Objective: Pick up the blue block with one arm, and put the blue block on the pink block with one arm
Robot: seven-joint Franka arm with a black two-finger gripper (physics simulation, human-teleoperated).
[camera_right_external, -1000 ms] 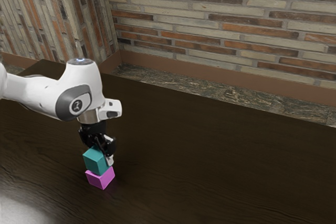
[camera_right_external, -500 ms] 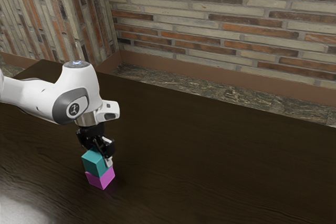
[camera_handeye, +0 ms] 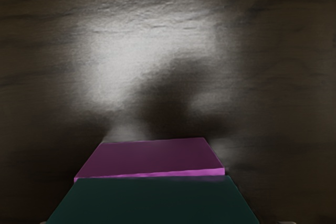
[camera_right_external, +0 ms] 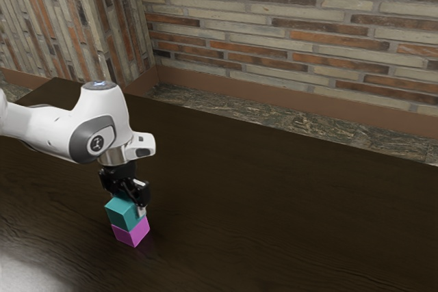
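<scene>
The blue block (camera_right_external: 121,213), teal in colour, rests on top of the pink block (camera_right_external: 133,232) on the dark wooden table (camera_right_external: 274,196), at the exterior view's lower left. My gripper (camera_right_external: 126,200) comes straight down from above and is open around the blue block, its fingers along two of the block's sides. In the wrist view the blue block (camera_handeye: 152,200) lies blurred just under the hand, with the pink block's (camera_handeye: 152,158) top face showing beyond it.
A brick wall (camera_right_external: 287,25) with a stone ledge (camera_right_external: 294,121) runs along the table's far side, and another brick wall closes the exterior view's left corner. Bare tabletop stretches to the exterior view's right of the stack.
My hand has sunk a little, bringing the blue block down from just above the pink block onto it. The pink block has stayed where it was.
</scene>
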